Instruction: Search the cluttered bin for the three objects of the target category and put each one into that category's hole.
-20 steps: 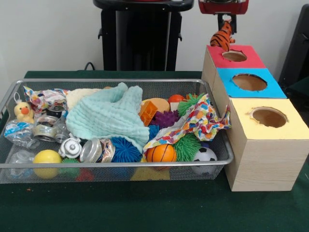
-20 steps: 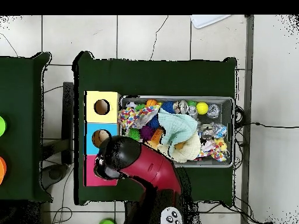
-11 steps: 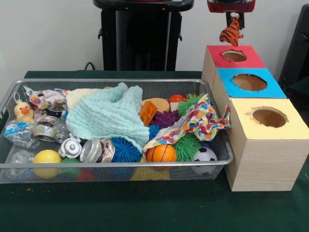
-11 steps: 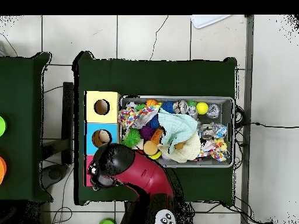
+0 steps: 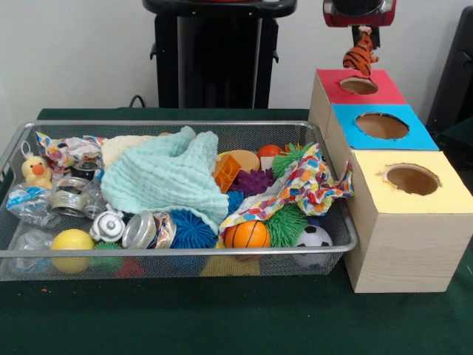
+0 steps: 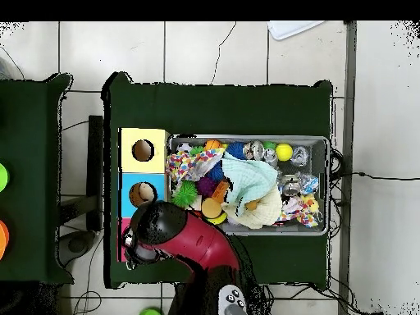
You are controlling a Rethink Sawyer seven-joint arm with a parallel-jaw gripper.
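In the front view a small orange and black striped tiger toy (image 5: pixel 359 58) hangs from my gripper (image 5: pixel 363 33), which is shut on it just above the hole of the red box (image 5: pixel 360 86). The blue box (image 5: pixel 382 126) and the yellow box (image 5: pixel 412 179) stand in a row nearer the camera. A yellow plush duck (image 5: pixel 35 171) sits at the left end of the wire bin (image 5: pixel 170 255). In the overhead view my arm (image 6: pixel 176 238) covers the red box, and the tiger toy is hidden there.
The bin (image 6: pixel 248 139) holds a mint cloth (image 5: pixel 166 177), a patterned cloth (image 5: pixel 303 185), spiky balls, a small basketball (image 5: pixel 247 235), a soccer ball (image 5: pixel 313 239), a yellow ball (image 5: pixel 72 241) and wrapped items. The blue box (image 6: pixel 141 194) and yellow box (image 6: pixel 143 150) show beside it.
The gripper has shifted a little to the right with the tiger toy, which now hangs over the red box's hole.
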